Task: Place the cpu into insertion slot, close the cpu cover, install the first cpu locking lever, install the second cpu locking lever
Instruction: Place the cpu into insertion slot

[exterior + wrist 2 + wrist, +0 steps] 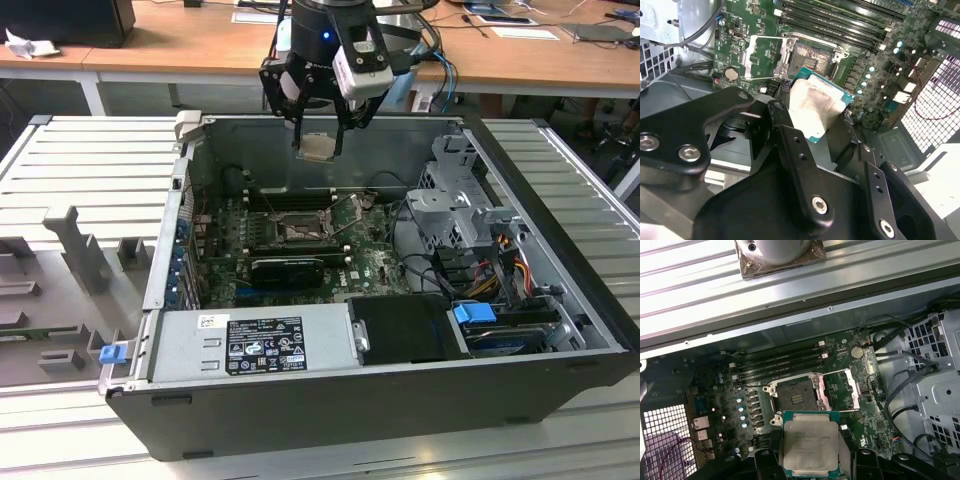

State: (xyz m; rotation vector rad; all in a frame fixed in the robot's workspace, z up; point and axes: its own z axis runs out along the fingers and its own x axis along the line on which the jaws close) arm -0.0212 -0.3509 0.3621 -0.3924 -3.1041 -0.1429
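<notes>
The small flat square silver-beige cpu (pixel 319 147) is gripped by the closed black tool (pixel 319 152) above the open dark computer case (pixel 380 405). In the exterior view the square dark insertion slot (pixel 300 232) is seen at six o'clock from it, well apart. In the first wrist view the thin silvery cpu cover (pixel 840 390) is shown swung open beside the slot.

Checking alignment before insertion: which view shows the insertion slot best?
The first wrist view: the insertion slot lies uncovered, seen nearly face on beyond the cpu. The second wrist view shows it at a slant; the exterior view, from afar.
</notes>
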